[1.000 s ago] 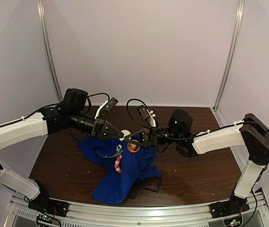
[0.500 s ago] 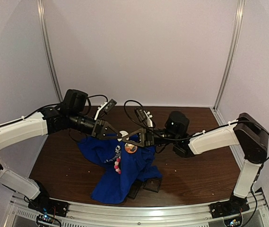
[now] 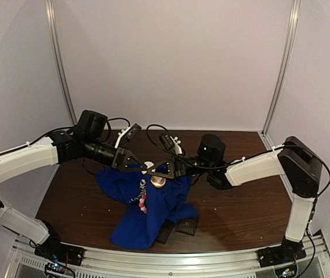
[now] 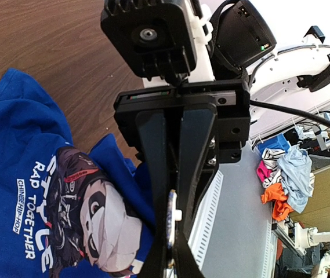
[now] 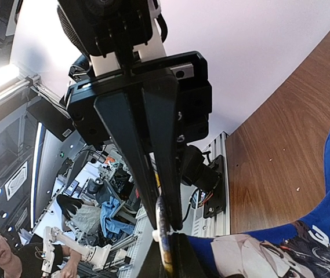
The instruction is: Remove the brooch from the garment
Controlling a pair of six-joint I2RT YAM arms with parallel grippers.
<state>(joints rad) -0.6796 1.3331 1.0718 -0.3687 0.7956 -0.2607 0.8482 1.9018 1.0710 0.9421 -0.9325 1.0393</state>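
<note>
While the royal-blue printed T-shirt (image 3: 153, 211) lay on the brown table (image 3: 240, 202), the left claw (image 3: 143, 168) and right claw (image 3: 153, 169) above it both pinched a round white brooch (image 3: 148, 166).

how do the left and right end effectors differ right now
Black left end effector reaches in from the left, black right end effector from the right. The left's tips sit slightly higher in the top view than the right's. Both are shut on a thin round brooch above the royal-blue T-shirt.
</note>
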